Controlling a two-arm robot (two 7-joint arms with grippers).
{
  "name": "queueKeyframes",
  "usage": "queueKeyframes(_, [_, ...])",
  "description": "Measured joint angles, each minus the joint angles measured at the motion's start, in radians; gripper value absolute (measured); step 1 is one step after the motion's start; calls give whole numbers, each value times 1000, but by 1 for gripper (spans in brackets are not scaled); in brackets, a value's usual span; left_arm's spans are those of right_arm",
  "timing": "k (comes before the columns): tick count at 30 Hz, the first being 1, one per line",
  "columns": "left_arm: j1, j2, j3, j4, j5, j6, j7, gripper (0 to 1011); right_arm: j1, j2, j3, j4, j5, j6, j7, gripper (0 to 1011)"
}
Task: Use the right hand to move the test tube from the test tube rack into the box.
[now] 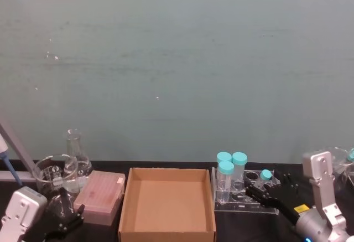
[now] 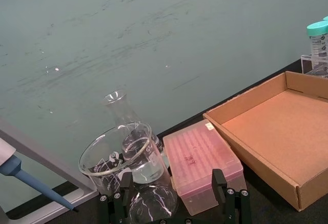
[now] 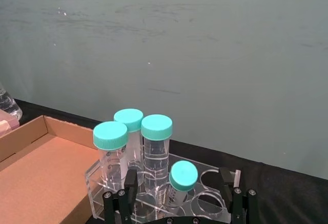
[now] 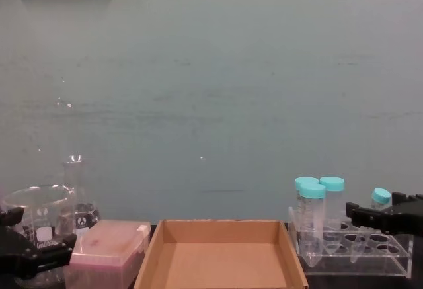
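task barely begun: the test tube [image 3: 183, 176] stands in the test tube rack [image 3: 211, 177], at 3 o'clock of the empty box [image 1: 166, 204]. the right pincer [image 3: 178, 183] is close, wide open, holding nothing. the left pincer [image 2: 172, 182] is parked open at the box's 9 o'clock.

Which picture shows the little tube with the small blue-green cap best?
The right wrist view: the little tube stands close up in the rack, between the open fingers of the right claw, cap and body both plain. The head view shows it tiny; the chest view shows its cap above the claw.
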Motion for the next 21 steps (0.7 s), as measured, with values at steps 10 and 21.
queueKeyframes(10, [0,0,0,0,0,0,0,1000,27,-25,6,50,-26,0,20,1002])
queueKeyframes(21, [0,0,0,0,0,0,0,1000,41,-47,24,81,-52,-30,30,1000])
